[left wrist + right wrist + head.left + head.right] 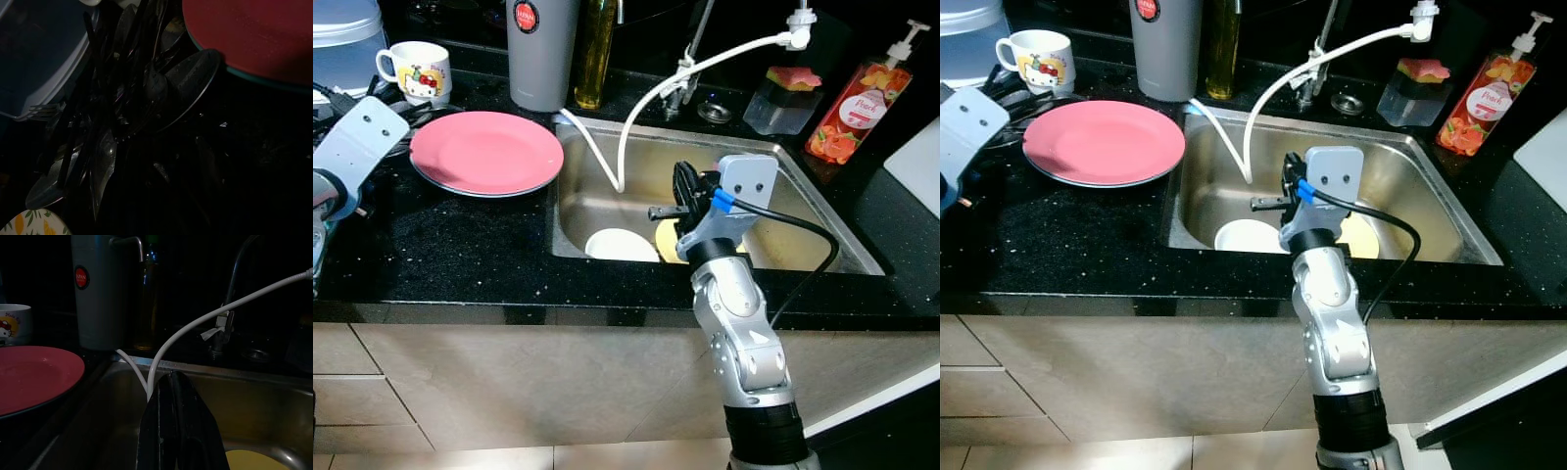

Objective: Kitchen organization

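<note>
Countertop (460, 245) black, speckled; steel sink (822, 211) inset; right gripper (685, 191) jaws closed; left's state unclear.

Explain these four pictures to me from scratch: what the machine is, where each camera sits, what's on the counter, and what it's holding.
This is a two-armed robot at a kitchen counter. The two bright pictures come from cameras in its head, looking down. The two dark ones come from cameras on its wrists.

Its right arm reaches over the steel sink; the right pincer has its fingers together and holds nothing. In the sink lie a white dish, a yellow dish and a white hose.

The left pincer hovers at the counter's left edge over a pile of dark cutlery; whether it is open is unclear.

On the black counter: a pink plate, a cartoon mug, a grey jug, an oil bottle, a soap dispenser and a sponge box.
</note>
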Tool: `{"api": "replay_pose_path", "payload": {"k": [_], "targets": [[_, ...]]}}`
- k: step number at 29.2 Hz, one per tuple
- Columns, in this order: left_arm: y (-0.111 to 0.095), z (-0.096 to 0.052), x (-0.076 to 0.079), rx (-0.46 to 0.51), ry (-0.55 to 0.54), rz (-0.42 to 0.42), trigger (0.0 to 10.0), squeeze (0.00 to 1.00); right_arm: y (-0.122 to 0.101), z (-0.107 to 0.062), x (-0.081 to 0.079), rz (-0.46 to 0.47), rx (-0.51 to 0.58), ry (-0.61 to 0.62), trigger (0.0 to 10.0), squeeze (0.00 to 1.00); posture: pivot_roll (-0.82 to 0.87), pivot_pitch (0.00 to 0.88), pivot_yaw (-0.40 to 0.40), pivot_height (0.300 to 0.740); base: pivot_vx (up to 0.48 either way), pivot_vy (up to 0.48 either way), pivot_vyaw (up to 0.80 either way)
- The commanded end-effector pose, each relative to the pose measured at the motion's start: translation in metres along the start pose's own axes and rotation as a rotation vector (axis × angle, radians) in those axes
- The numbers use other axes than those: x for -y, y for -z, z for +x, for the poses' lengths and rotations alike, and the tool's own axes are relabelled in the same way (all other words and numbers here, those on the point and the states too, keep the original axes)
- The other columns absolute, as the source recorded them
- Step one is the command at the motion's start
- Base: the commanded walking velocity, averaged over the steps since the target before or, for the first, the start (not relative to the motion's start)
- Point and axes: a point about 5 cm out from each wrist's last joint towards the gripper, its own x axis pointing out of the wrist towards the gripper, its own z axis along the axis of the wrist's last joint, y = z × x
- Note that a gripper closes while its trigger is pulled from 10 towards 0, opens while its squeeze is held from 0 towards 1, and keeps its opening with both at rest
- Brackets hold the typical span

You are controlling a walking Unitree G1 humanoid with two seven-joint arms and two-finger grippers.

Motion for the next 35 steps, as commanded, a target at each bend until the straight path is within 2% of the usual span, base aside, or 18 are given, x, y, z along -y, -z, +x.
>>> {"api": "replay_pose_path", "payload": {"k": [1,35], "targets": [[-0.0045,0.0031,0.0052,0.010,0.016,0.006,10.0,0.00,0.0011,0.0008,0.0021,0.002,-0.001,0.005,10.0,0.00,0.29,0.039,-0.153,0.740,0.000,0.000,0.00],[-0.0025,0.0079,0.0006,0.007,0.014,0.005,10.0,0.00,0.0007,0.0000,0.0045,0.002,-0.004,0.022,10.0,0.00,0.28,0.059,-0.157,0.740,0.000,0.000,0.00]]}}
